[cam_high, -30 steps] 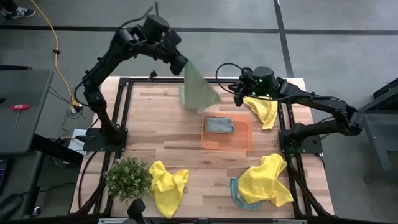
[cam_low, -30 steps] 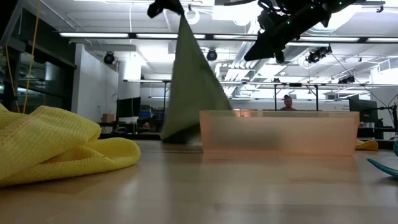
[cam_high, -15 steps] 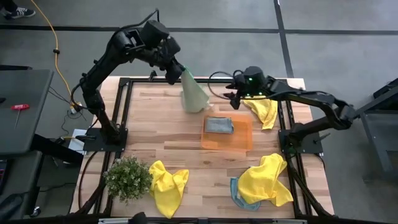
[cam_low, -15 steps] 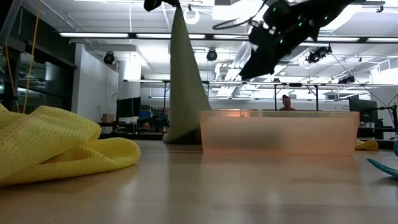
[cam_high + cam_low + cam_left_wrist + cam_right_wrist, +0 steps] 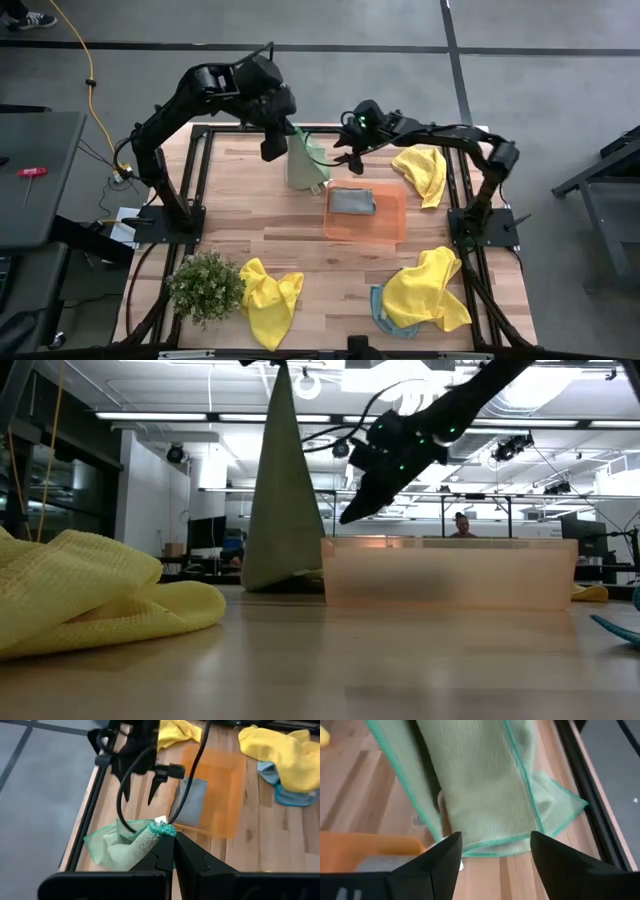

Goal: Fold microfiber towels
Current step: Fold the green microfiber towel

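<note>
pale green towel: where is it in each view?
High: pale green towel hangs near the table's far edge, beside the orange tray.
Low: tall drape left of the tray.
Left wrist: corner pinched, rest bunched on the table.
Right wrist: fills the frame.
Shared landmark: orange tray.

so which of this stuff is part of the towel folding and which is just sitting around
Part of the job:
- pale green towel, hanging from left gripper
- grey-blue towel
- yellow towels
- open right gripper

Just lying about:
- orange tray
- potted plant
</note>
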### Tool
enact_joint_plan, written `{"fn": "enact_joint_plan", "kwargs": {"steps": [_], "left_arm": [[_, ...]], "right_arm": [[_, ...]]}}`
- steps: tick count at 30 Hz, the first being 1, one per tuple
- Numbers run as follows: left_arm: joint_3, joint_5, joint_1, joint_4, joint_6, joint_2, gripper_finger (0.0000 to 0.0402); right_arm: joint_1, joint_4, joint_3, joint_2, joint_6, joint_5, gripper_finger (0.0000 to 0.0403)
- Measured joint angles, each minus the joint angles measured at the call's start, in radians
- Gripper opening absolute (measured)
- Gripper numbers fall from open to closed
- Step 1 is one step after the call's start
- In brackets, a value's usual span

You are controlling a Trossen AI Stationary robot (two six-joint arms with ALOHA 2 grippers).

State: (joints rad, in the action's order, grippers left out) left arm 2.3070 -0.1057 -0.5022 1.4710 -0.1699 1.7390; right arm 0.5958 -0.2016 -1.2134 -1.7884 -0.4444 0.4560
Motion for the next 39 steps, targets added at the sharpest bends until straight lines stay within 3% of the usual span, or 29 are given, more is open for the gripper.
{"fn": "enact_joint_plan", "kwargs": {"steps": [14, 24, 39], "left_arm": [[0.000, -0.045, 0.046, 0.010, -0.024, 0.000, 0.0000], [0.000, -0.098, 0.046, 0.006, -0.024, 0.000, 0.0000], [0.000, -0.100, 0.046, -0.004, -0.032, 0.000, 0.0000]], "right_arm": [[-0.002, 0.056, -0.159, -0.230, -0.054, 0.010, 0.0209], [-0.011, 0.138, -0.211, -0.313, -0.061, 0.013, 0.0208], [-0.061, 0.245, -0.221, -0.375, -0.044, 0.024, 0.0208]]}}
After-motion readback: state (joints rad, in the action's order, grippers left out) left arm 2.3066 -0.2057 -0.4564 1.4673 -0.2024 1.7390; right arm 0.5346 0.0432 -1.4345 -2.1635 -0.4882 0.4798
